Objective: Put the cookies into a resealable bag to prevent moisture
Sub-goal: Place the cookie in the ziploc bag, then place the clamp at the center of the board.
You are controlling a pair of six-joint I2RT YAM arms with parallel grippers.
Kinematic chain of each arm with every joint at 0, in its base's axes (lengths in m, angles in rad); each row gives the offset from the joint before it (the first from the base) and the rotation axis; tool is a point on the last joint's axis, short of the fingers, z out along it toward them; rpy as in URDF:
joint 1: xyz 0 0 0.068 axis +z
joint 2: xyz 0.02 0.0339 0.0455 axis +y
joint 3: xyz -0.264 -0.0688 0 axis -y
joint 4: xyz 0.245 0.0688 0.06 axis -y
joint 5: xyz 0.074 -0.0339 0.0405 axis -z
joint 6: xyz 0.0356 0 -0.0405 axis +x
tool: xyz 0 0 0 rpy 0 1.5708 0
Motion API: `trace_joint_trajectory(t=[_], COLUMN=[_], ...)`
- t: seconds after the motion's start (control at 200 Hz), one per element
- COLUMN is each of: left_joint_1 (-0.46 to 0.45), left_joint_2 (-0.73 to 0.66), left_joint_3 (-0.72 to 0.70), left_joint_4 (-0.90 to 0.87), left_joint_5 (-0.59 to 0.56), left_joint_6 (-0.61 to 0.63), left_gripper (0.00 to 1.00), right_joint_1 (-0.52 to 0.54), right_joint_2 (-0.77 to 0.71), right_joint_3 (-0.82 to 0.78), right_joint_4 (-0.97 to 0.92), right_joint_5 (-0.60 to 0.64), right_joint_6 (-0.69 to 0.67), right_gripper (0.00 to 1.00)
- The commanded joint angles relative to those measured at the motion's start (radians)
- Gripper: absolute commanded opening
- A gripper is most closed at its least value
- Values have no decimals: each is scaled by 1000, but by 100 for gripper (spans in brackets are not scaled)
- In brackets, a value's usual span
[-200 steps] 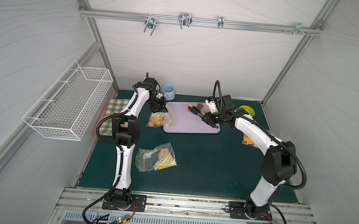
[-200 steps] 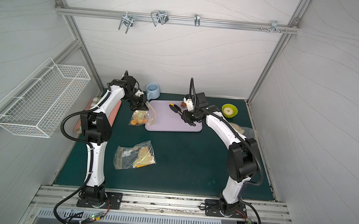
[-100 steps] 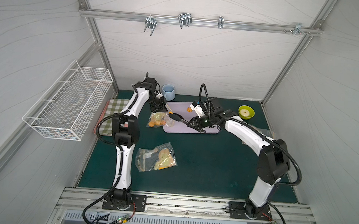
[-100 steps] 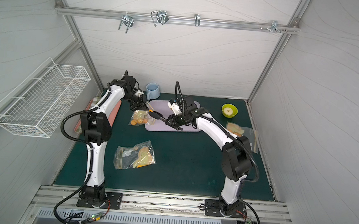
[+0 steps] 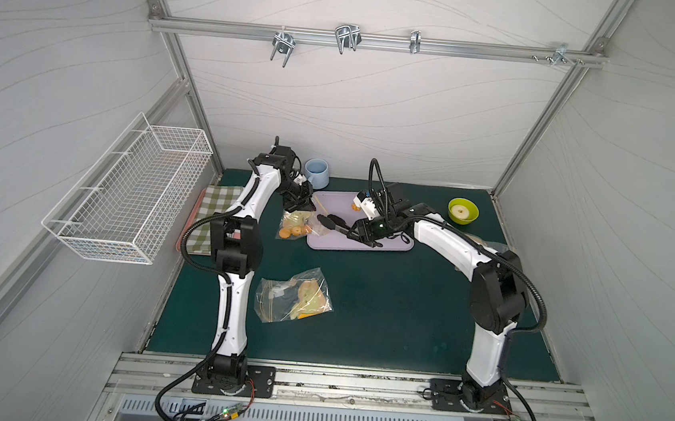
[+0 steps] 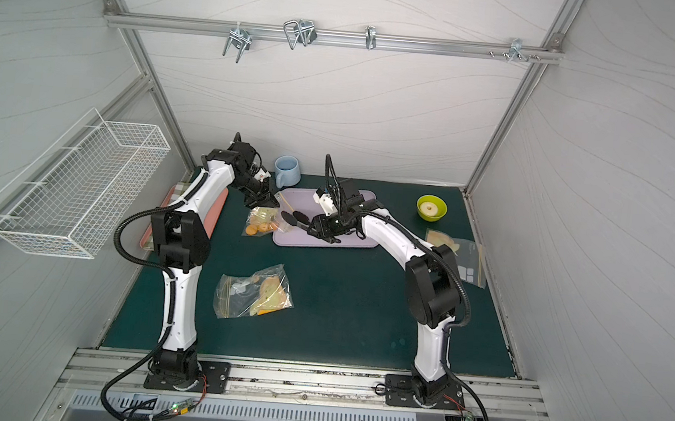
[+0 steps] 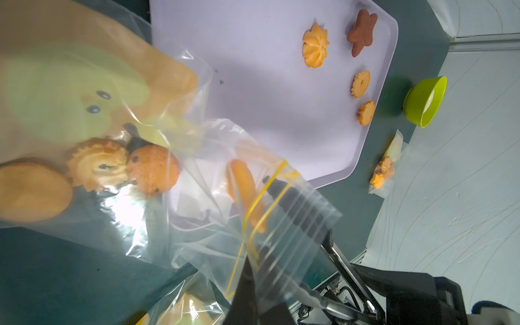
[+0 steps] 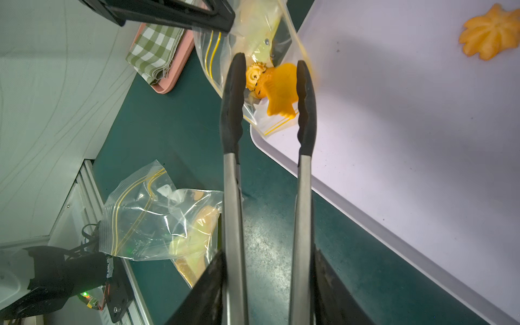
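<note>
Tongs (image 8: 304,183) swung to bag (image 8: 209,53) — fish cookie (image 8: 281,92) blurred; contact unclear.

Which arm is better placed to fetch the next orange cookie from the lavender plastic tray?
Right. The right gripper holds the black-tipped metal tongs, open at a corner of the lavender plastic tray where orange cookies lie; the left gripper is shut on the clear resealable bag.

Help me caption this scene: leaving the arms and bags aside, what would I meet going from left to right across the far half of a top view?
wire basket → checked cloth → blue mug → lavender tray → green bowl
</note>
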Motion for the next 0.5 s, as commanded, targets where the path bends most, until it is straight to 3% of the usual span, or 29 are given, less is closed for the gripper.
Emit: trace_joint_trajectory(t=[0.0,0.245,0.41,0.495], left_joint_1=[6,6,11,12], left_joint_2=[-18,-17,-20,-23], left_joint_3=[7,6,4,3], left_joint_4=[3,2,0,-3], left_joint_5=[21,16,13,11], left_joint_6=[4,4,1,0], left_gripper=[0,0,0,0], right_joint_1=[6,5,-20,-30], right_joint_2=[-16,-122,-346,-437], right_joint_3=[29,-50,-291,-385], right_joint_4=[13,62,204,179], right_joint_5=[-22,30,187,326], right_joint_6=[-4,7,31,33], right_gripper=[49,45,42,42])
